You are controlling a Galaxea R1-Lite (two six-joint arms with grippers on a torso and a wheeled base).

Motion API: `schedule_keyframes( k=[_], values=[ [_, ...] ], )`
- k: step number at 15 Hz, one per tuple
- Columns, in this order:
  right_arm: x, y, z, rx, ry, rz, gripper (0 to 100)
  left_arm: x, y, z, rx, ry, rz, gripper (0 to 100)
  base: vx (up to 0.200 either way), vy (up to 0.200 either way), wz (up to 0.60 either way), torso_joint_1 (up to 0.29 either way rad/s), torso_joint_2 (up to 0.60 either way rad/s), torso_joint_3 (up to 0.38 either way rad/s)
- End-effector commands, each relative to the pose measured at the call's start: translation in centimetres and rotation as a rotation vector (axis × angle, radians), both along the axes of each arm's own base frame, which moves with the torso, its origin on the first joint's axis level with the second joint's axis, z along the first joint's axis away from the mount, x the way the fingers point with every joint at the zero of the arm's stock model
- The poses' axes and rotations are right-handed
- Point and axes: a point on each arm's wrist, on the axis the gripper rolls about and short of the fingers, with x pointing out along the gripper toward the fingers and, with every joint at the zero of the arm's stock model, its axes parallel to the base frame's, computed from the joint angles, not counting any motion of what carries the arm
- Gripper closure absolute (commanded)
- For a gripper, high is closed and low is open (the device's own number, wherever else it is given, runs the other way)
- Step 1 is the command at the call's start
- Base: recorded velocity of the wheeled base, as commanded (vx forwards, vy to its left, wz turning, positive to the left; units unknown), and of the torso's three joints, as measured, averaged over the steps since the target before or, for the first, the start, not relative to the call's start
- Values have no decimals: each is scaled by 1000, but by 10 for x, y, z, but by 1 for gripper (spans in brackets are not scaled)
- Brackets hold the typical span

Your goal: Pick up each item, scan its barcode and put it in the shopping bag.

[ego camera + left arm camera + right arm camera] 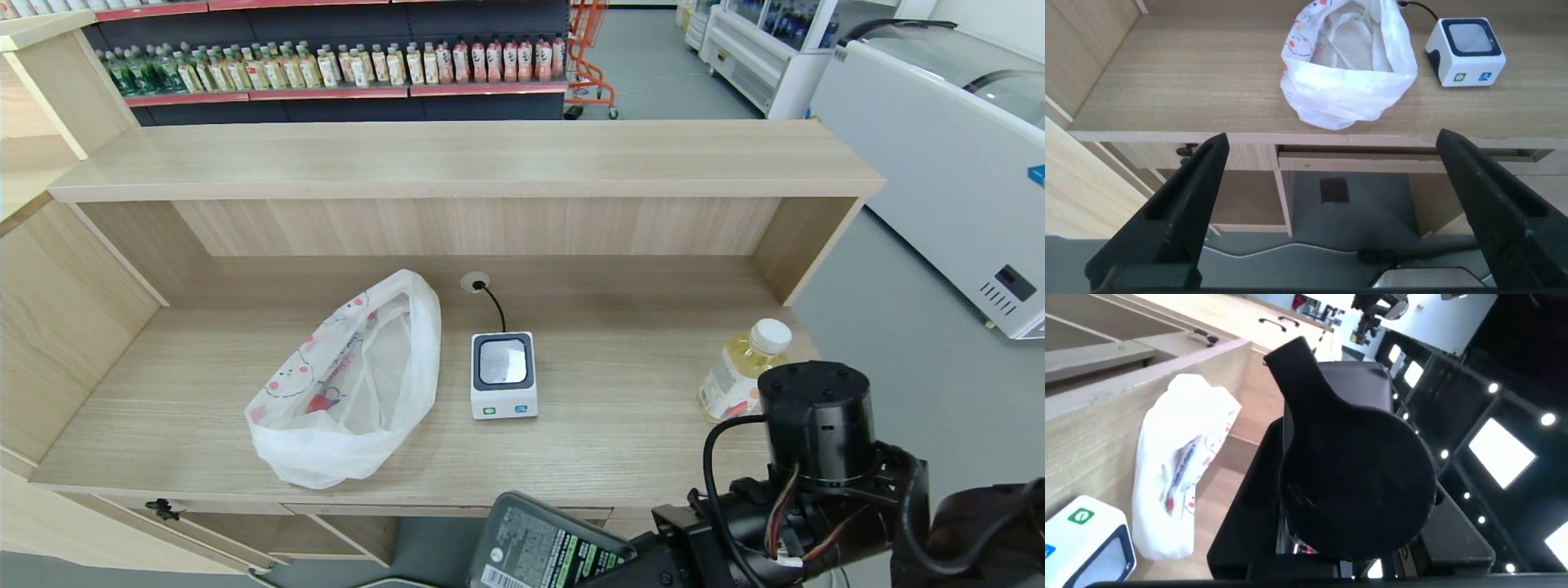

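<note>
A white plastic shopping bag [351,384] with a cartoon print lies open on the wooden counter, left of a small white barcode scanner [504,374]. A bottle of yellow drink with a white cap [743,371] stands near the counter's right end. My left gripper [1333,140] is open, fingers wide apart with nothing between them. It is held above and in front of the counter's front edge, facing the bag [1347,65] and scanner [1466,51]. My right arm [816,425] is in front of the counter, just before the bottle. The right wrist view takes in the bag [1180,469] and scanner [1086,543].
The counter [612,425] has a raised back shelf and side walls. A cable [492,306] runs from the scanner to a hole at the back. Drawers [1355,159] sit under the front edge. Shelves of bottles and white freezers [939,139] stand beyond.
</note>
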Motion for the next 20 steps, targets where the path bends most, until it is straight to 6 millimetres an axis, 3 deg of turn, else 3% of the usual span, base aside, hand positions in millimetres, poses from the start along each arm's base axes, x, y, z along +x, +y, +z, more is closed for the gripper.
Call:
schedule_keyframes(
  k=[1,8,20],
  values=[
    [2,6,-10,-23,29,14,100,0,0,0,0,-1,0,0,0,0,0,0,0,0],
    [18,13,-36,-73,149,16,100,0,0,0,0,-1,0,0,0,0,0,0,0,0],
    [39,25,-43,-33,145,63,100,0,0,0,-2,-1,0,0,0,0,0,0,0,0]
  ],
)
